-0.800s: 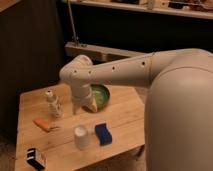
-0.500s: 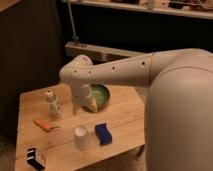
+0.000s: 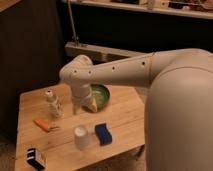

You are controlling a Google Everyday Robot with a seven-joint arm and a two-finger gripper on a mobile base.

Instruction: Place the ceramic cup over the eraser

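The white ceramic cup (image 3: 81, 137) stands on the wooden table (image 3: 125, 122) near its front edge. The black eraser with white stripes (image 3: 36, 157) lies at the table's front left corner, well left of the cup. My gripper (image 3: 81, 106) hangs at the end of the white arm above the middle of the table, just behind and above the cup and in front of the green bowl. It holds nothing that I can see.
A blue block (image 3: 103, 133) lies right of the cup. A green bowl (image 3: 101, 95) sits at the back. A small white capped bottle (image 3: 52, 102) stands at the left, with an orange carrot-shaped thing (image 3: 44, 124) in front of it.
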